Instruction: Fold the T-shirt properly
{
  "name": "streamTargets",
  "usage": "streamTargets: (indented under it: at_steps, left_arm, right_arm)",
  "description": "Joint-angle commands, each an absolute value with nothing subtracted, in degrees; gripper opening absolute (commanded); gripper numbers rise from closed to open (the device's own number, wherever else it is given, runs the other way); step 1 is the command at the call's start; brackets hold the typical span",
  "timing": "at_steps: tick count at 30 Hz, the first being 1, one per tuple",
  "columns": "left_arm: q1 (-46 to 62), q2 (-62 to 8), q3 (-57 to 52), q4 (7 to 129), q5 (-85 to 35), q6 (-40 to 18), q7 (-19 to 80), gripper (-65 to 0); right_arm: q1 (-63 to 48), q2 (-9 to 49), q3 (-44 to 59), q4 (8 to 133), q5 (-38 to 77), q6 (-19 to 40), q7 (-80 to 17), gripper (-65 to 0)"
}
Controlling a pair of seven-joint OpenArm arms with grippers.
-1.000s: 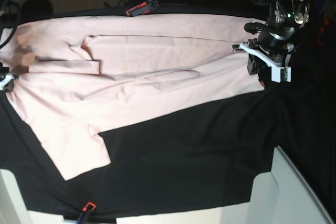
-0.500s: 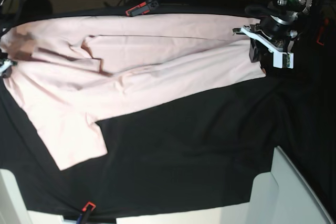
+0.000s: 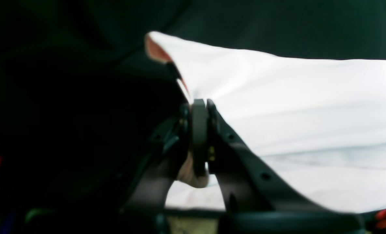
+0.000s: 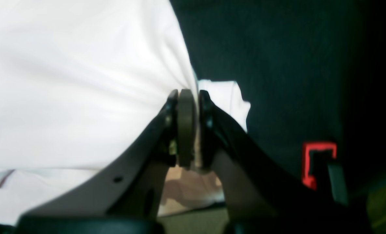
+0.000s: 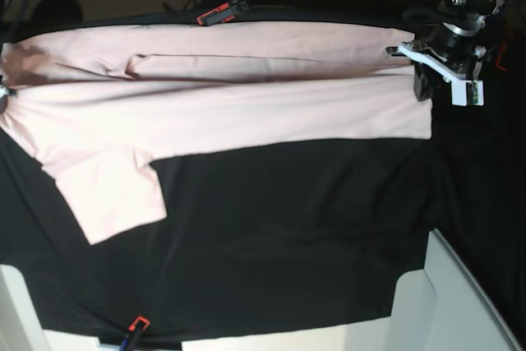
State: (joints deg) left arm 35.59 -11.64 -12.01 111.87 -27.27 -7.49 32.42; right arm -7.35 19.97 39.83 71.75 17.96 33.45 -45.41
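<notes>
T-shirt (image 5: 246, 104) pinched between both tools

blurred wrist views, overexposed cloth, dark surroundings.

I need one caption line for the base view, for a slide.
Two hands, left hand and right hand, hold a pale pink short-sleeved cotton T-shirt stretched across a black table cloth.

base overhead, wrists close on t-shirt (image 5: 246, 104)
</notes>
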Motion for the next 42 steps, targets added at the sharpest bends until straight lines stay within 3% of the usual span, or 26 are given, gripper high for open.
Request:
streamTargets:
  at_steps: [1, 6, 9, 11, 14, 16, 19, 26, 32, 37, 42]
  left_arm:
    - [36.09, -12.26, -12.7, 112.84, -27.56, -7.25, 31.16, -65.0]
    - [38.02, -13.05, -12.44, 112.13, -27.21, -7.25, 31.16, -65.0]
    - [37.58, -13.05, -12.26, 110.64, -27.21, -7.25, 31.25, -65.0]
    - [37.58, -13.05, -12.18, 110.46, -27.21, -7.25, 31.25, -59.3]
    - [37.58, -13.05, -12.62, 110.46, -27.21, -7.25, 31.25, -45.5]
    - [37.76, -13.05, -12.62, 110.46, -27.21, -7.25, 31.25, -41.3]
    - [37.76, -13.05, -12.7, 110.55, -27.21, -7.25, 31.25, -41.3]
    - [37.05, -12.79, -16.04, 110.64, -27.47, -7.25, 31.25, -41.1]
    - [34.51, -12.79, -18.95, 110.46, -27.38, -7.25, 32.22, -41.1]
    - [29.93, -12.62, -21.41, 110.46, -27.38, -7.25, 40.75, -41.1]
    - [28.26, -12.62, -21.58, 110.46, -27.21, -7.25, 41.71, -41.1]
  right_arm:
    - [-6.99, 21.49, 40.04, 72.84, 18.24, 33.36, -44.53, -65.0]
    - [-6.99, 21.14, 40.04, 72.75, 18.07, 33.27, -45.76, -64.9]
    - [-6.64, 21.05, 40.22, 72.84, 18.07, 33.27, -50.24, -57.5]
    - [-6.64, 21.05, 40.31, 73.01, 18.24, 33.27, -52.0, -51.4]
    - [-6.99, 19.56, 42.95, 75.38, 18.24, 33.27, -53.41, -45.6]
    - [-7.16, 18.33, 46.73, 78.46, 18.07, 33.27, -55.08, -42.5]
    - [-7.69, 18.24, 48.57, 84.18, 18.07, 33.27, -57.45, -37.7]
    - [-3.47, 19.47, 43.65, 89.19, 17.89, 33.27, -58.77, -36.6]
    - [5.93, 22.11, 29.32, 77.23, 17.89, 33.27, -54.64, -36.6]
    - [16.4, 23.78, 20.79, 59.74, 17.8, 33.1, -46.64, -36.6]
    - [25.63, 25.27, 11.21, 44.35, 17.8, 33.1, -38.37, -35.0]
